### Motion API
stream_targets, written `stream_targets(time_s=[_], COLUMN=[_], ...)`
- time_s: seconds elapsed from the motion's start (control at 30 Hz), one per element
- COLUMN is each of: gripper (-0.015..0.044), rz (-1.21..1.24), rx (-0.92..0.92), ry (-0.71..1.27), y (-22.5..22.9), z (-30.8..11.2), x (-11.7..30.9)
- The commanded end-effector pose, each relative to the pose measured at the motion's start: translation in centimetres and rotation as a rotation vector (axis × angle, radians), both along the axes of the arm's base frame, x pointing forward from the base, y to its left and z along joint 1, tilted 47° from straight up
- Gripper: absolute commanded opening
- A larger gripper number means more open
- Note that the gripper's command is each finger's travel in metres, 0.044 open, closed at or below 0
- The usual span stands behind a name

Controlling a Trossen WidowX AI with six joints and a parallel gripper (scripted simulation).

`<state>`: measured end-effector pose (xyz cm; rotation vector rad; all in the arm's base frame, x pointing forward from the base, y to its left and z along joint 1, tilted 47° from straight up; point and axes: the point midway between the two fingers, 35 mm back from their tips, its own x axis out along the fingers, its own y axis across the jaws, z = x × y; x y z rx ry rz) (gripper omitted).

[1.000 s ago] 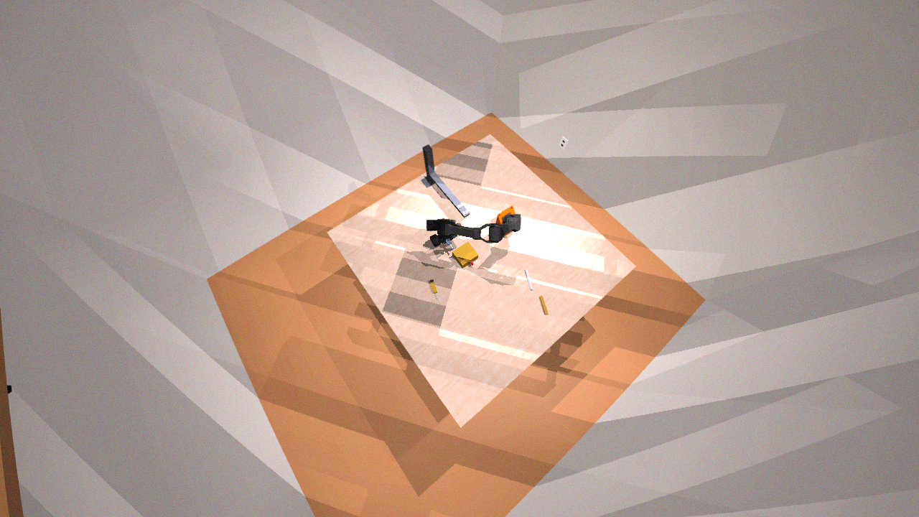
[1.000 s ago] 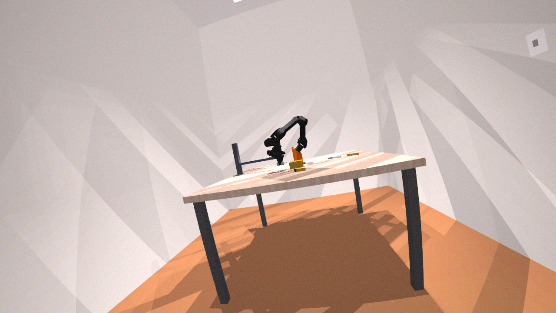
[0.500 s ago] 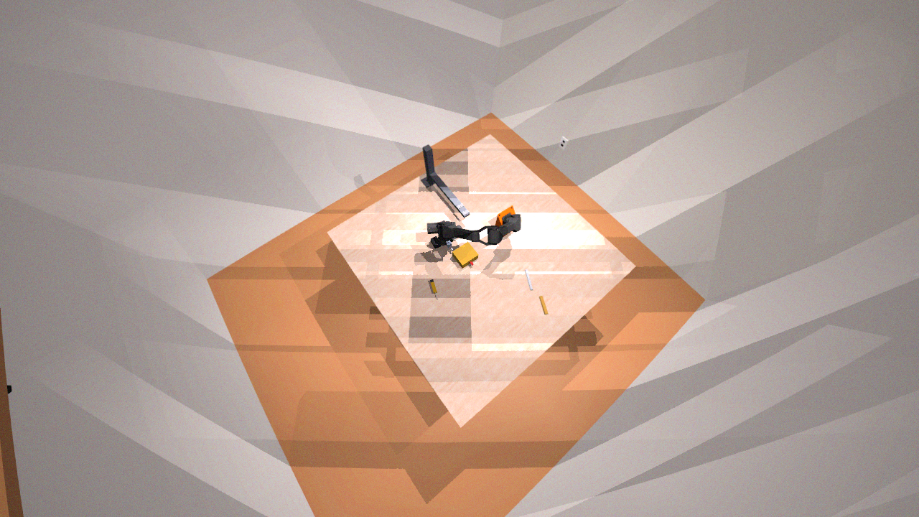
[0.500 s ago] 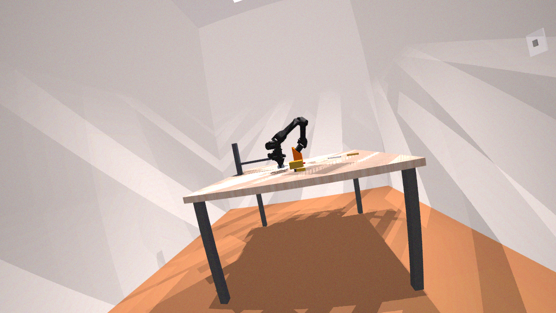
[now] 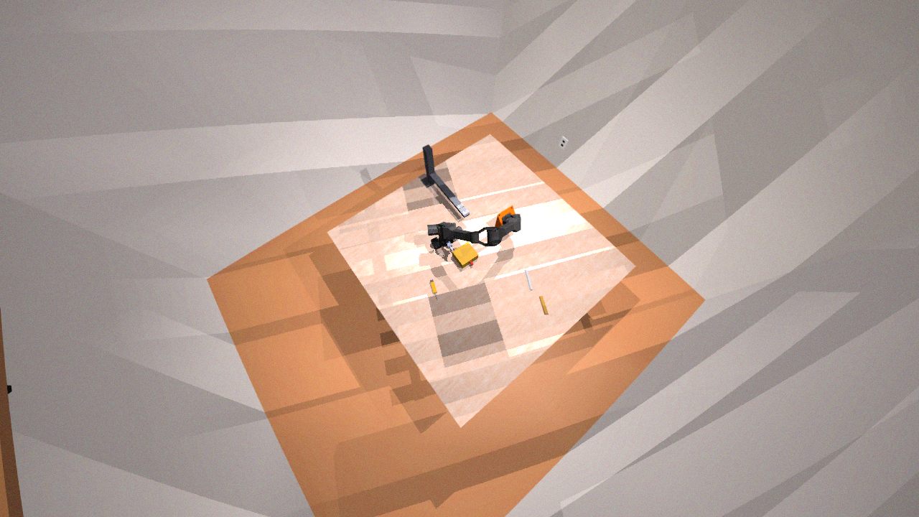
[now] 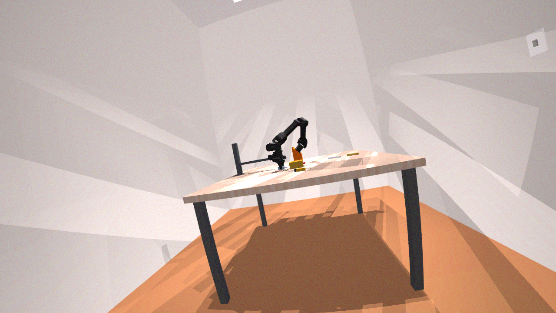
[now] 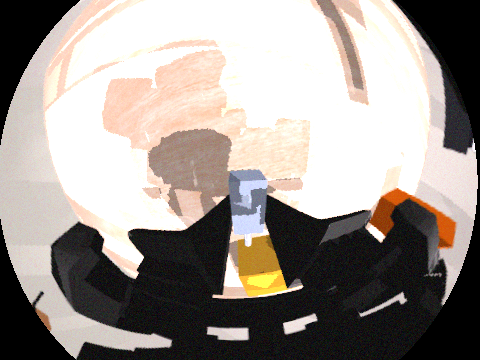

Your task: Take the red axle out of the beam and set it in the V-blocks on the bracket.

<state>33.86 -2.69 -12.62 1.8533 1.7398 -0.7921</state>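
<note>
One table, on four legs, bears my one black arm, one dark stand and one orange piece. One yellow block sits near my gripper, whose fingers are closed on one grey block. Two sticks lie well apart from it, one yellow, one white, plus one yellow-handled tool. Smallest, the red axle pokes out at the yellow block's side.
</note>
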Motion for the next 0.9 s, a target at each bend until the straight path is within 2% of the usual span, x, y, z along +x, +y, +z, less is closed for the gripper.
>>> stream_targets(time_s=[0.0, 0.3, 0.87], gripper=[0.0210, 0.0440, 0.0440], rz=[0.001, -0.009, -0.009], rx=[0.000, 0.002, 0.000], ry=[-0.001, 0.001, 0.001], y=[0.0, -1.0, -3.0], z=[0.0, 0.9, 2.8], x=[0.0, 0.0, -0.1])
